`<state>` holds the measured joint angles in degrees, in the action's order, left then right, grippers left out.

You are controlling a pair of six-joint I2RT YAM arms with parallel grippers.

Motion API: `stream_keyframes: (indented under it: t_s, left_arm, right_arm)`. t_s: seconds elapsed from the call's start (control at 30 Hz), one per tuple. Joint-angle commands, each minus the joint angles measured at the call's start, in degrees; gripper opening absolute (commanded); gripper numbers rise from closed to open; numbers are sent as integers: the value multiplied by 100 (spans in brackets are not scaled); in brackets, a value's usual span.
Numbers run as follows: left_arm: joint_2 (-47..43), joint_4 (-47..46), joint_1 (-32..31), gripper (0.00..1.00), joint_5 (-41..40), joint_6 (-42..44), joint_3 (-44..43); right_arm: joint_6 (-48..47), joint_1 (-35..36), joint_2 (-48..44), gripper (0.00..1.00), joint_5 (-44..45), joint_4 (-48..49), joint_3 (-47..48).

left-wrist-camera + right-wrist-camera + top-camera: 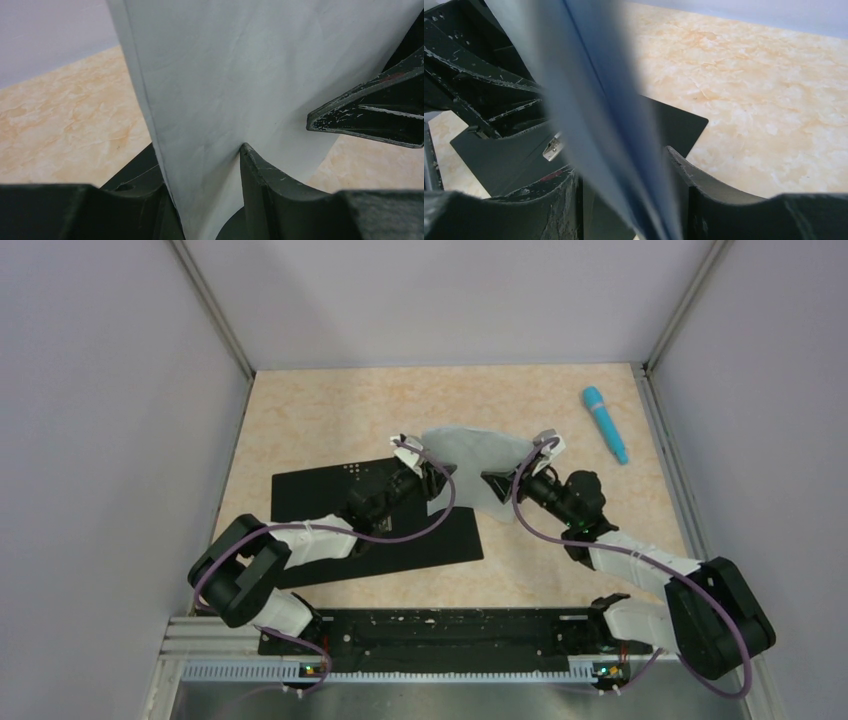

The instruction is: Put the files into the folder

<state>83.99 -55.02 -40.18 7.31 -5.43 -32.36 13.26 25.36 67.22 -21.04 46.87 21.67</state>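
Note:
The files [478,452], thin white sheets, stand lifted off the table between my two grippers. My left gripper [428,468] has its jaws apart with the sheets [225,75] running through the gap [202,170]; its right finger [260,185] touches the paper. My right gripper [503,482] is open, and the blurred sheets [589,100] pass loosely between its fingers [621,162]. The folder [320,485] lies open and flat under the left arm, black inside up. Its metal clip [553,147] shows in the right wrist view.
A blue pen-like object [605,423] lies at the back right of the beige table [330,410]. Grey walls close in on the left, back and right. The right gripper's finger [370,115] shows in the left wrist view.

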Motion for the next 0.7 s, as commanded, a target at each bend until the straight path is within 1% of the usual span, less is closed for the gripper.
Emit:
stream_keyframes:
  t_s: [0.0, 0.1, 0.13, 0.2, 0.27, 0.33, 0.37, 0.4, 0.43, 0.5, 0.53, 0.57, 0.67]
  left_arm:
    - [-25, -89, -16, 44, 127, 12, -145]
    - [14, 6, -22, 40, 202, 3, -216]
    - [35, 13, -19, 36, 218, -1, -237]
    - [83, 20, -17, 28, 262, -25, -279]
    - [123, 38, -22, 19, 299, -36, -324]
    - [133, 59, -23, 9, 307, -58, -382]
    - [128, 73, -18, 3, 306, -77, -427]
    - [82, 196, -18, 0, 335, -81, -481]
    - [8, 375, -20, 0, 415, -75, -573]
    - [-227, 905, -10, 0, 553, 24, -777]
    - [-435, 1206, -1, 0, 647, 87, -900]
    - [-628, 1623, 1, 0, 750, 179, -1044]
    - [-1153, 3084, 42, 0, 719, 218, -1695]
  right_arm:
    - [41, 59, -208, 50, 41, 199, -73]
    - [68, 56, -197, 50, 25, 240, -111]
    - [75, 57, -185, 50, 5, 255, -106]
    - [86, 58, -163, 47, -22, 274, -95]
    - [110, 57, -157, 41, -43, 287, -86]
    - [122, 56, -151, 29, -94, 284, -23]
    - [139, 56, -175, 24, -137, 245, 25]
    - [152, 58, -203, 21, -168, 172, 91]
    - [154, 59, -240, 20, -211, 51, 184]
    - [125, 59, -384, 21, -320, -297, 410]
    - [84, 57, -511, 24, -392, -517, 541]
    - [44, 56, -607, 27, -456, -810, 688]
    - [-66, 56, -887, 35, -649, -1431, 1132]
